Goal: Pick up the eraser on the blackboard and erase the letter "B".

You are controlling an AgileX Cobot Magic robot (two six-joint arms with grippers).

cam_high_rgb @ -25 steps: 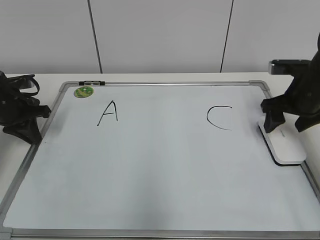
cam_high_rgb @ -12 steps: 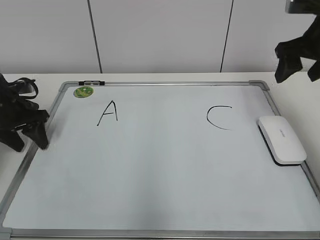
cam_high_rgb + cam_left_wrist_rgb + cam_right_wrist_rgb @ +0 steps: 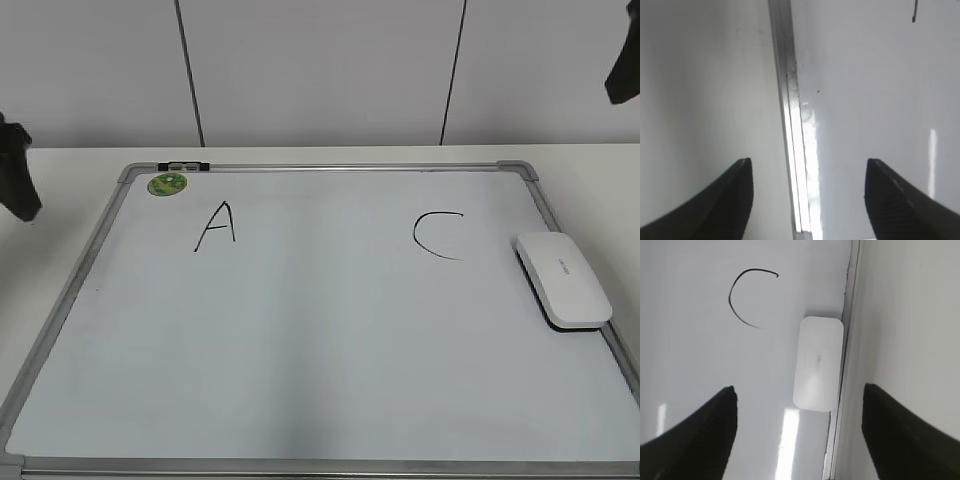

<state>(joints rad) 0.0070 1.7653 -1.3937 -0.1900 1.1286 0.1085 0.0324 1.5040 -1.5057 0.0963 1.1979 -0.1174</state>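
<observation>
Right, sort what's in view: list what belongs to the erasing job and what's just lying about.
Job:
eraser, lying at the board's right edge
board
no B visible on it

Lying about:
A
C
green sticker
small black clip on the top frame

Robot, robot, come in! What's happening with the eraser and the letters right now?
Both grippers open, empty, raised clear. Flat white oblong eraser lying on white board, right edge. Only black A and C showing; no B. Nothing in the way.
</observation>
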